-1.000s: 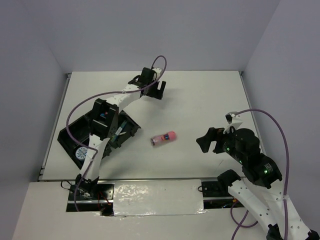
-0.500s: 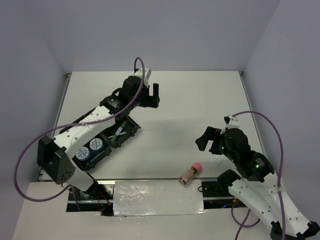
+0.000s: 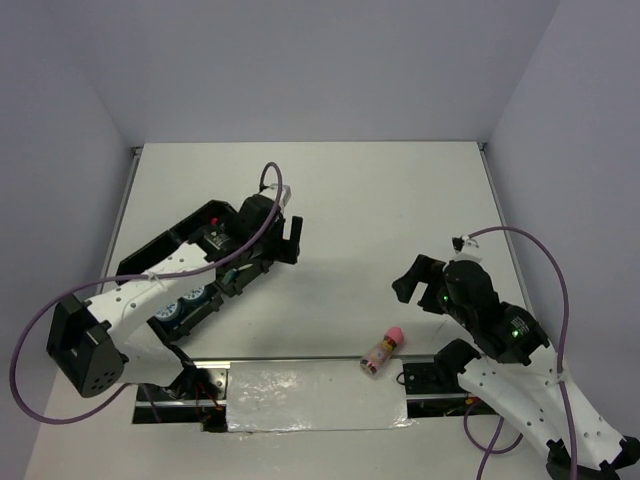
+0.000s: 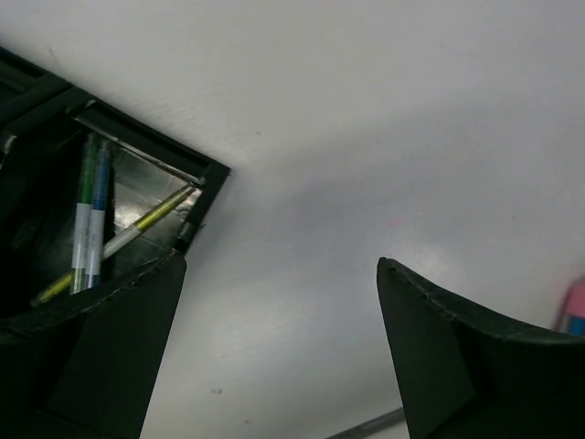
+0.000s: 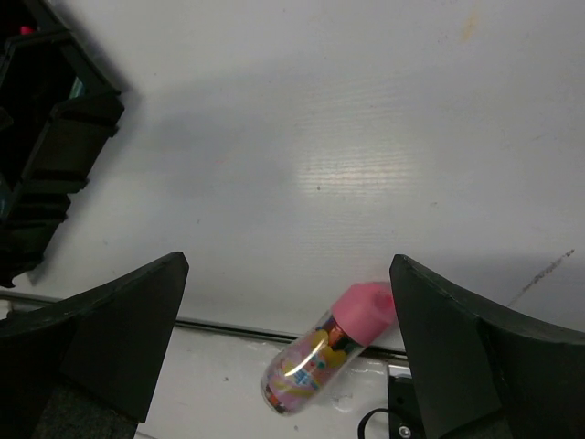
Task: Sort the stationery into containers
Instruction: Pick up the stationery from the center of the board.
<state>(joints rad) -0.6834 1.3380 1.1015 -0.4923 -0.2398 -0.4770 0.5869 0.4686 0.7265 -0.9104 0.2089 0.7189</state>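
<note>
The pink-orange tube (image 3: 384,348) lies on its side at the table's near edge, across the seam to the front board, pink cap pointing away. In the right wrist view the tube (image 5: 329,352) lies below and between my open fingers. My right gripper (image 3: 420,285) is open and empty, above and just beyond the tube. The black organiser tray (image 3: 160,240) sits at the left with two tape rolls (image 3: 182,302) in a near compartment. My left gripper (image 3: 290,240) is open and empty, at the tray's right corner. Thin pens (image 4: 91,229) lie in a compartment of the tray (image 4: 155,165).
A white front board with a silvery taped patch (image 3: 310,395) runs along the near edge between the arm bases. The tray's corner (image 5: 64,128) shows at the left of the right wrist view. The tube's cap (image 4: 574,311) peeks in at the right edge of the left wrist view.
The tube moved from mid-table to the near edge and now lies still. My left gripper swung from the far side back to the tray's right corner. My right gripper has hardly moved.
</note>
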